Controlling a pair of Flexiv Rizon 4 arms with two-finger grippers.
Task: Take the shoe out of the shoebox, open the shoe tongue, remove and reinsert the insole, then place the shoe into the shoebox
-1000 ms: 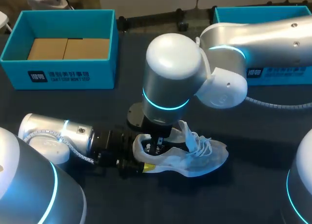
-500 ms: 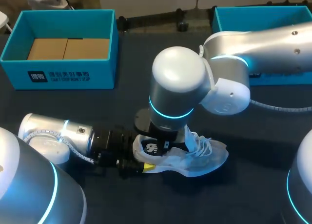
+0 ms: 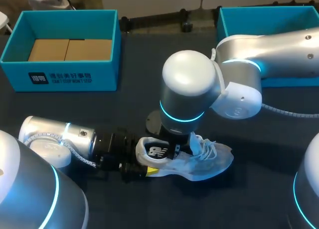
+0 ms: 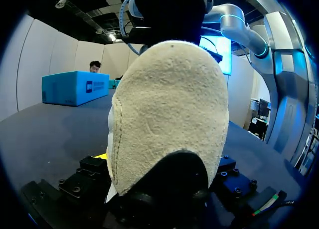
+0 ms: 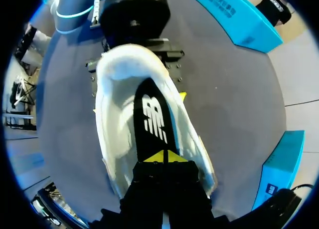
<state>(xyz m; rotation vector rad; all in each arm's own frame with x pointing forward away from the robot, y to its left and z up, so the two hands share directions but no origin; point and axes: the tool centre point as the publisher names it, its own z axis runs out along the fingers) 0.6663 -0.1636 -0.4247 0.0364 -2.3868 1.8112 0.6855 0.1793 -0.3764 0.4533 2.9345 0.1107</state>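
A white mesh shoe lies on its sole on the dark table, toe to the right, laces loose. Its black insole with a white logo lies inside the heel. My left gripper lies low at the shoe's heel with a finger on each side of it, shut on the shoe; the suede heel fills the left wrist view. My right gripper comes straight down into the shoe's opening, shut, its yellow tips together on the insole ahead of the logo.
An open blue shoebox with brown cardboard inside stands at the back left. A second blue box stands at the back right, partly behind my right arm. Bare dark table surrounds the shoe.
My right arm has shifted right, toward the shoe's toe, uncovering the insole's logo at the heel. The left arm and the shoe have kept still.
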